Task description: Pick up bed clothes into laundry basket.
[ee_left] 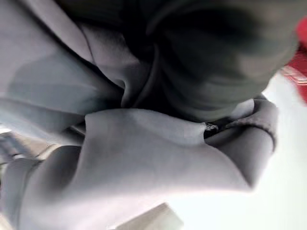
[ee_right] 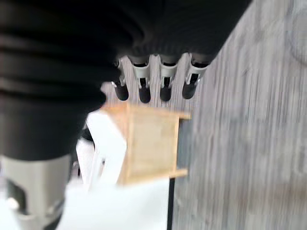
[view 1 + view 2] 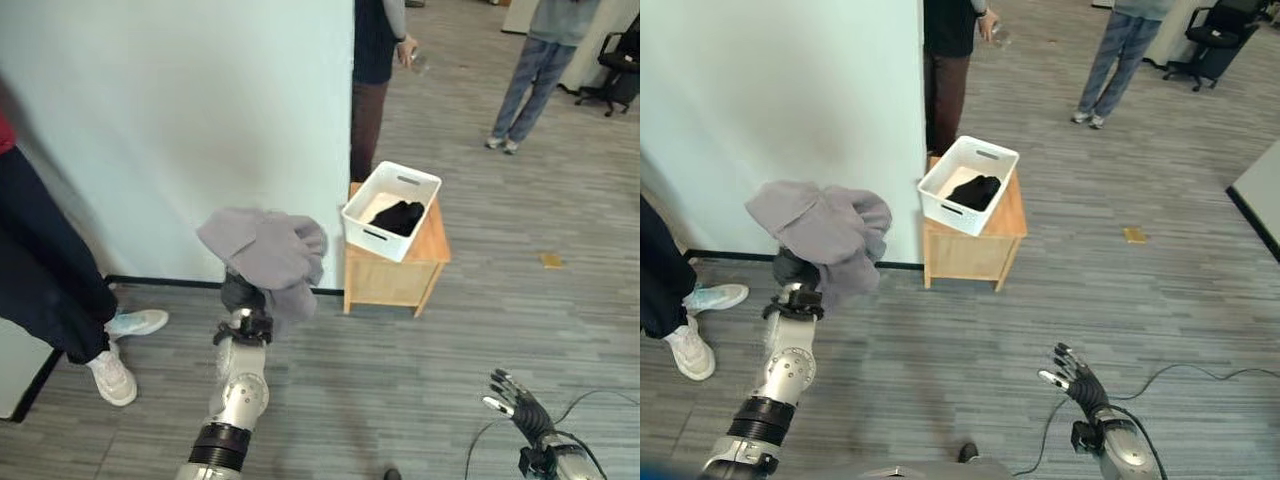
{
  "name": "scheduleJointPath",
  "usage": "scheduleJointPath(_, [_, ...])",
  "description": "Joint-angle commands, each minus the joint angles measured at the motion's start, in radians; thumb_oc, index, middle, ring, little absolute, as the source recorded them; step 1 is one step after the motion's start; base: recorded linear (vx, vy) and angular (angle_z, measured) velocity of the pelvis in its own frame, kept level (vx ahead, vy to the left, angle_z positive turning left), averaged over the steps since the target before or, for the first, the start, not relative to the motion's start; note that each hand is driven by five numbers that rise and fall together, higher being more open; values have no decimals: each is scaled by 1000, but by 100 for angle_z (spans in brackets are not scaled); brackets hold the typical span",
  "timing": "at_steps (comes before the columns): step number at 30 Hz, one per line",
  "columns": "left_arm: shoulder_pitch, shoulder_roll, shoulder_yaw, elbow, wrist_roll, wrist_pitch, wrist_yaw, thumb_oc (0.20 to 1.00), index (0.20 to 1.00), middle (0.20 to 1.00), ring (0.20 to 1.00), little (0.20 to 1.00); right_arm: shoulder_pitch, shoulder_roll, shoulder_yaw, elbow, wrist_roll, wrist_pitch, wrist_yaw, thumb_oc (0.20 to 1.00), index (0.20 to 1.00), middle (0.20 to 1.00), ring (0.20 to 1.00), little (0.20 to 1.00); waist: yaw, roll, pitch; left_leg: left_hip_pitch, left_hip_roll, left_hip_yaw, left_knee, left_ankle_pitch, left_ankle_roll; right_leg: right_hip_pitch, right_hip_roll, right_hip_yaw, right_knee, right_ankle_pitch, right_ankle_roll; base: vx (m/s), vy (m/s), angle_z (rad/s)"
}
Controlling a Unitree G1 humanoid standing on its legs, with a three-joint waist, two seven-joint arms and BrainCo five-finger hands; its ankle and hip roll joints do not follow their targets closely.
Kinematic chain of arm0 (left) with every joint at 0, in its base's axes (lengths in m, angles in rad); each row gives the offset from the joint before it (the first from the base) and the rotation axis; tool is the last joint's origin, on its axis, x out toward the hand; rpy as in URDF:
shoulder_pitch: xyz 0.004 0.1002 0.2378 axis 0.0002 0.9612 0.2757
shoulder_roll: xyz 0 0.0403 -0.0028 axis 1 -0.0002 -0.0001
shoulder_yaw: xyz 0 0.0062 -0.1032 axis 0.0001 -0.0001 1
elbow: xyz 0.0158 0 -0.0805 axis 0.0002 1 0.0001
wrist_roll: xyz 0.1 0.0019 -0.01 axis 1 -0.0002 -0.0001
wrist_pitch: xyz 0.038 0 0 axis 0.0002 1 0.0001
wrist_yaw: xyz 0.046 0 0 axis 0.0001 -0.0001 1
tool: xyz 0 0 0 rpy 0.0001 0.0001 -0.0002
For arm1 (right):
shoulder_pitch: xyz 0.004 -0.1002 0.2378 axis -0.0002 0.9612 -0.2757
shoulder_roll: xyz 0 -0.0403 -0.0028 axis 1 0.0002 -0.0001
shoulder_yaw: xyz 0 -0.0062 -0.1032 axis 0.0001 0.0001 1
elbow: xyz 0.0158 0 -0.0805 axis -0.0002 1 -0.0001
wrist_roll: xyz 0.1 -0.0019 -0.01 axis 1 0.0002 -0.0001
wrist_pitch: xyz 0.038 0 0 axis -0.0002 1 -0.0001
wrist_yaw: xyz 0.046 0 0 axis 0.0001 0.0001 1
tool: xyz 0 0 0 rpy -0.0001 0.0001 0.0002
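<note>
- Left hand [image 3: 243, 292] is raised under a grey garment [image 3: 265, 250] draped over it; its fingers are buried in the cloth, so I cannot tell its grip
- White laundry basket [image 3: 412, 183] lies ahead and to the right on a low wooden stand [image 3: 385, 278], a dark item [image 3: 399, 216] inside, nearer this arm
- Garment is soft, folded fleece; basket is rigid plastic
- Right hand [image 3: 1076, 378] hangs low over the floor, fingers spread and empty

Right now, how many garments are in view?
2. A grey garment is draped over the raised left hand, hiding its fingers. A black garment lies in the white basket on the wooden stand. More could be hidden under it.
</note>
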Motion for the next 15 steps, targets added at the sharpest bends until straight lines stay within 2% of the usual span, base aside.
scheduleJointPath(1, [-55,33,1,-97,3,-36,-48,200,200,200,200,200,-59,-40,-18,-67,20,-50,14,1000,1000,1000,1000,1000,56,-7,48,-40,-88,-232,-49,55,-29,63,-12,80,63,-79,75,10,-4,-87])
scheduleJointPath(2, [-22,27,-19,-93,3,-24,-58,200,200,200,200,200,-77,-45,6,-56,17,-43,26,1000,1000,1000,1000,1000,96,-16,57,-96,-192,-456,-122,15,19,47,-19,143,70,-62,77,22,-1,-115])
scheduleJointPath(4, [-11,29,-51,-87,-7,-2,-86,200,200,200,200,200,-86,-52,24,-37,9,-40,36,1000,1000,1000,1000,1000,103,-15,59,-108,-210,-535,-183,21,24,41,-13,175,65,-59,84,71,10,-135])
scheduleJointPath(6, [-6,41,-89,-88,-11,23,-115,200,200,200,200,200,-104,-68,39,-29,-2,-40,42,1000,1000,1000,1000,1000,119,-8,64,-147,-239,-612,-227,62,25,40,-1,207,58,-55,81,118,37,-38])
scheduleJointPath(7, [2,42,-88,-78,-12,27,-122,200,200,200,200,200,-113,-72,52,-16,-14,-44,46,1000,1000,1000,1000,1000,126,-3,69,-152,-250,-633,-231,62,28,36,6,223,68,-55,82,114,41,-38])
scheduleJointPath(9, [12,43,-99,-87,-17,42,-132,200,200,200,200,200,-110,-58,59,-20,-12,-34,55,1000,1000,1000,1000,1000,116,0,60,-126,-250,-596,-246,51,37,46,10,237,53,-65,88,120,93,-66])
scheduleJointPath(12, [-6,52,-109,-88,-18,40,-131,200,200,200,200,200,-132,-48,82,-27,-12,-38,58,1000,1000,1000,1000,1000,112,9,46,-95,-267,-582,-273,45,50,43,1,256,52,-58,97,139,143,-51])
scheduleJointPath(15, [15,61,-73,-115,-30,35,-123,200,200,200,200,200,-127,-39,101,-43,-35,-26,76,1000,1000,1000,1000,1000,122,27,27,-37,-288,-528,-295,12,81,40,-32,271,123,-75,120,251,227,-59])
